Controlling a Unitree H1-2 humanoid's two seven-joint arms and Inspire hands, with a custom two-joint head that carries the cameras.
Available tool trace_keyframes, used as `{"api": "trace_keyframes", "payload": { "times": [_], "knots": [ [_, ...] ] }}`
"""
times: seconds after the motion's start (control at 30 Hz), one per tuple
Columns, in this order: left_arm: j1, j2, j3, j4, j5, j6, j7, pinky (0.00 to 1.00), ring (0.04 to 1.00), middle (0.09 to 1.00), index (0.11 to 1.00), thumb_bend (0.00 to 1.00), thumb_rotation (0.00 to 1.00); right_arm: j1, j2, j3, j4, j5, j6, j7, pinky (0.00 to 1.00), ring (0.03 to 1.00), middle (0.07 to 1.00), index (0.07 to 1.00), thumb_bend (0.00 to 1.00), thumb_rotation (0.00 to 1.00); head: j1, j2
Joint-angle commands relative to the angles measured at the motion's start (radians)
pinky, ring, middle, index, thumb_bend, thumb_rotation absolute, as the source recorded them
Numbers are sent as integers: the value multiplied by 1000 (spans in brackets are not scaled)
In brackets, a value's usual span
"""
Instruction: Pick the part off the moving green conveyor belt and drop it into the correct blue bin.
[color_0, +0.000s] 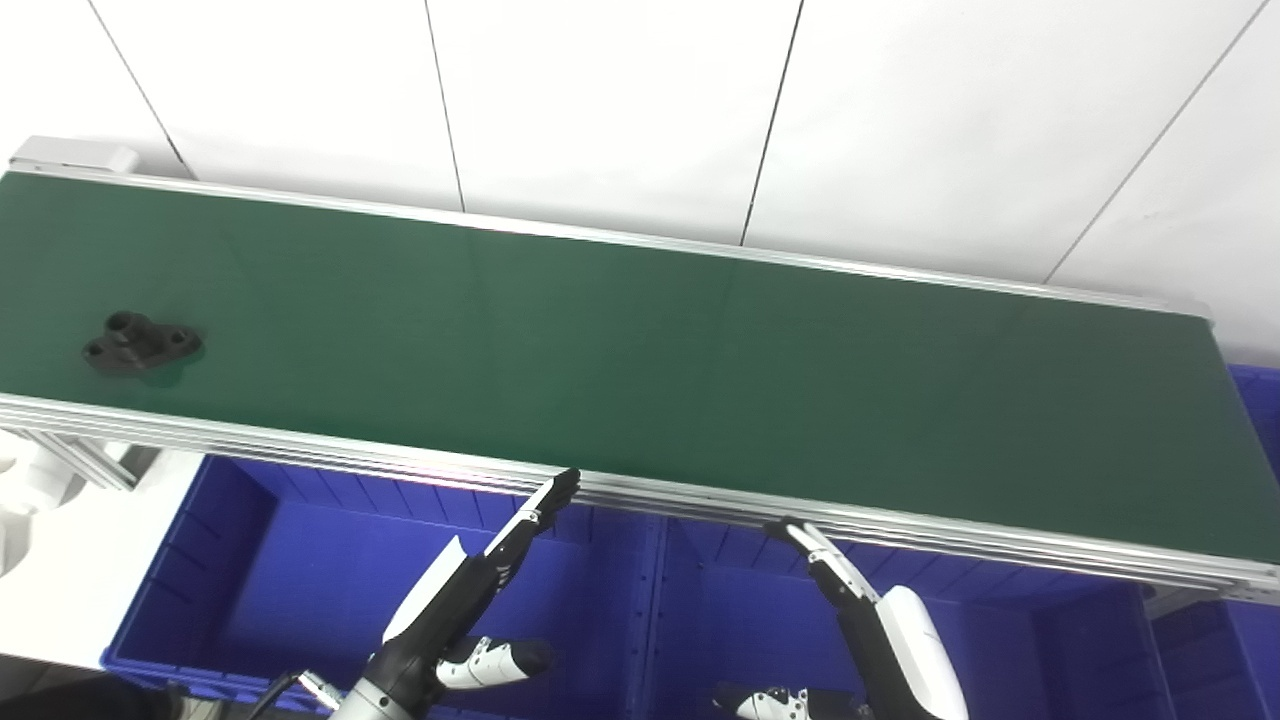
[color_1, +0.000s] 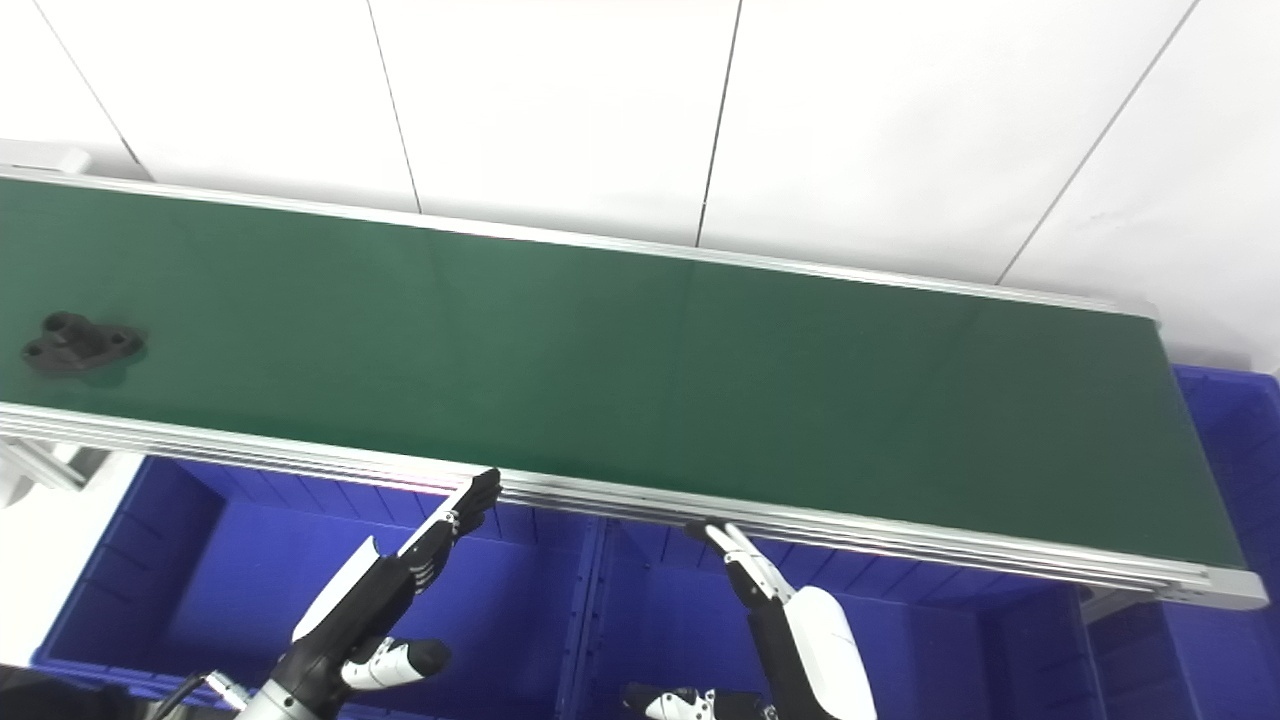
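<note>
At the far left you see the part (color_0: 141, 343), a black bracket-like piece with round holes, lying flat on the green conveyor belt (color_0: 640, 370) close to the belt's near rail. Its long axis runs roughly along the belt, tilted slightly so that its right end sits a little farther from you than its left end. Moving right, your left hand (color_0: 470, 585) hangs below the belt's near rail over the left blue bin (color_0: 250, 560), fingers straight and spread from the thumb, holding nothing; its fingertips (color_0: 565, 483) reach up to the rail edge. The part lies well apart from this hand, up and to the left on the belt. Farther right, your right hand (color_0: 880, 620) rises over the middle blue bin (color_0: 740, 610), likewise extended and empty, fingertips near the rail. At the far right edge, another blue bin (color_0: 1262, 410) shows beyond the belt's end.
</note>
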Motion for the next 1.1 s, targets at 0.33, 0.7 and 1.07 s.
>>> {"api": "trace_keyframes", "payload": {
  "times": [0.33, 0.7, 1.07],
  "knots": [
    [-1, -4, -8, -17, -7, 0, 0, 980, 1000, 1000, 1000, 753, 836, -7, -3, -2, -28, -4, 29, 23, 879, 947, 977, 985, 854, 348, 10, -18],
    [-13, -13, -15, 6, 29, 13, 4, 944, 1000, 1000, 1000, 744, 803, -21, -34, 11, 25, -39, -12, 7, 843, 907, 936, 928, 859, 262, 88, -65],
    [-21, -16, -15, -5, 127, 74, 15, 956, 1000, 1000, 1000, 756, 694, 3, -3, -29, 33, 186, 1, -1, 782, 883, 936, 944, 802, 277, 169, -114]
  ]
}}
